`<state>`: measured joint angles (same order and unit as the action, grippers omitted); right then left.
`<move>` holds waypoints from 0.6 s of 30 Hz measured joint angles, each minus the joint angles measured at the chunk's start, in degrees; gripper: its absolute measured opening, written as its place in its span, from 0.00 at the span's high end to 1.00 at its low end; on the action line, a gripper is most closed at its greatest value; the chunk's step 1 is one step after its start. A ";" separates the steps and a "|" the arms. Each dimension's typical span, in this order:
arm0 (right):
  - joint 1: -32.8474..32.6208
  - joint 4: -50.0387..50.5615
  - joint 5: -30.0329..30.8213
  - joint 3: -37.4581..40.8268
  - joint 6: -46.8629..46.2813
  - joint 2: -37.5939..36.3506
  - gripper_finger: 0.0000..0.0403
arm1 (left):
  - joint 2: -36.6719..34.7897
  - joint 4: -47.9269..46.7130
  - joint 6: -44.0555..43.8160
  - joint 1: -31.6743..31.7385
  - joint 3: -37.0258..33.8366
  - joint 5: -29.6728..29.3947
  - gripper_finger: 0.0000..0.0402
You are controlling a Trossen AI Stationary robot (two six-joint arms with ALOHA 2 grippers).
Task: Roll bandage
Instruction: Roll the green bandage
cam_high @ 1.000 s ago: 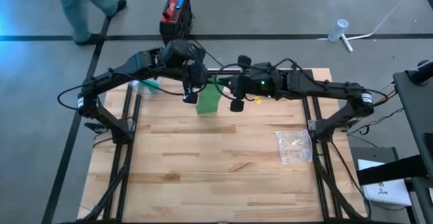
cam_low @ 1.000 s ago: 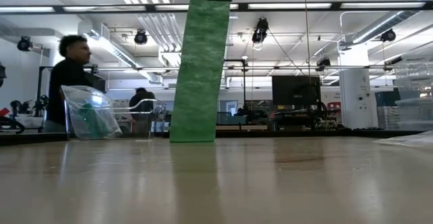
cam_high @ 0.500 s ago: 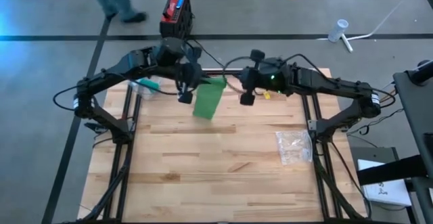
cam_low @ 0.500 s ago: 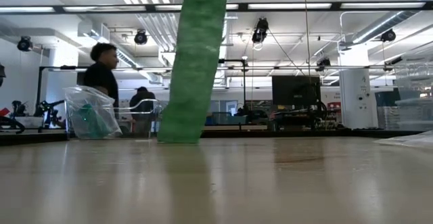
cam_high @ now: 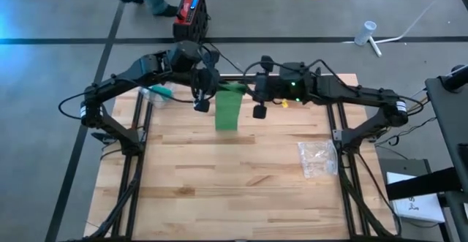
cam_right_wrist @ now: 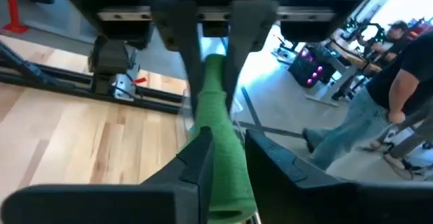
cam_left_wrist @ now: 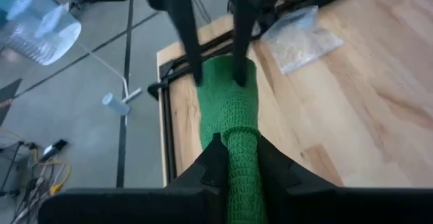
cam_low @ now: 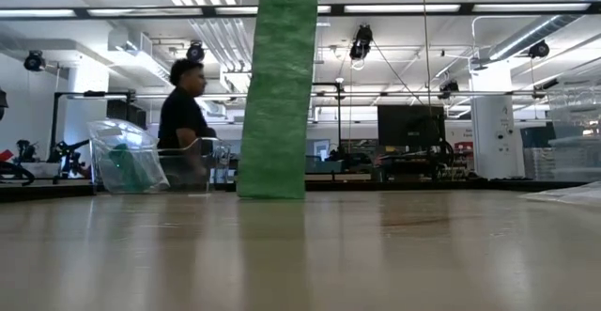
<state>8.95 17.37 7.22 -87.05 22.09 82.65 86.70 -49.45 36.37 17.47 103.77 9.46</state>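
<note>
green bandage [cam_low: 277,95], crinkled strip, hanging, seemingly unrolled

Two black jointed arms [cam_high: 124,77] — looping cables, green indicator light.

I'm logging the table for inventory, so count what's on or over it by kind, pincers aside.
Green bandage: 1
Clear plastic bags: 2, one with green contents, one near the right edge
Clear plastic container: 1
Total: 4

The green bandage [cam_left_wrist: 234,109] is showing a rough, woven cloth texture, matt throughout. Beneath it, the table [cam_high: 219,183] is looking like smooth planked wood, shining slightly.
</note>
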 joint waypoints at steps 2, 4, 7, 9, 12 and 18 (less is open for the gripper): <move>0.06 -0.82 0.24 -0.02 0.05 0.90 0.82 | 0.07 -0.20 0.07 -0.07 -0.06 -0.10 0.93; 0.27 -0.96 0.24 -0.32 -0.05 1.66 0.86 | 0.11 -0.06 0.26 -0.09 -0.07 -0.11 0.93; 0.76 0.69 -0.20 -0.66 -0.17 2.17 0.95 | 0.11 -0.20 0.58 -0.22 -0.11 -0.21 0.93; 1.21 2.41 -0.32 -0.75 -0.24 2.14 0.99 | 0.07 -0.08 0.56 -0.30 -0.17 -0.55 0.93; 1.73 4.49 -0.42 -0.89 -0.51 1.79 0.99 | -0.19 -0.05 0.58 -0.46 -0.19 -0.55 0.94; 2.03 9.34 0.01 -0.92 -0.02 1.07 1.00 | -0.60 0.06 0.58 -0.50 -0.17 -0.04 0.93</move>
<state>10.98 26.71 7.23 -87.96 22.07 83.72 86.09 -49.39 36.95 16.97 103.59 9.42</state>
